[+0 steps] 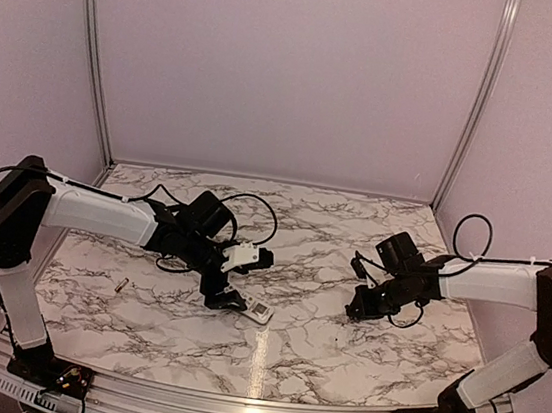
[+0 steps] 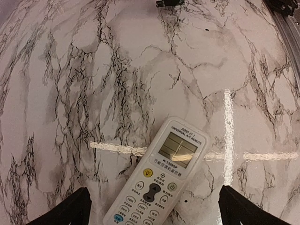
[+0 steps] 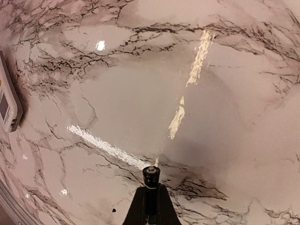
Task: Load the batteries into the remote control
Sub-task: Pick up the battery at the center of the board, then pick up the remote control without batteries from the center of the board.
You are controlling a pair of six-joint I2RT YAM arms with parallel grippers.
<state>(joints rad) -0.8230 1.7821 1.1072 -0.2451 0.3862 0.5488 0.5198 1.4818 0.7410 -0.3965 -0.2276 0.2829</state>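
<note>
**White remote control (image 2: 159, 180) face-up; loading apparently not begun**

It lay untouched between the fingers of the left gripper (image 2: 154, 202), jaws wide. At 3 o'clock the right gripper (image 3: 151, 199) pinched one battery (image 3: 151, 176) (end-on). A second battery (image 1: 121, 283) lay loose at 9 o'clock.

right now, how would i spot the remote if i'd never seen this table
On the marble table, find the left arm's open fingers near its middle. The remote control lies flat beneath them, face up: white, with a small screen and buttons, far broader than the slim battery in the right fingers.
</note>
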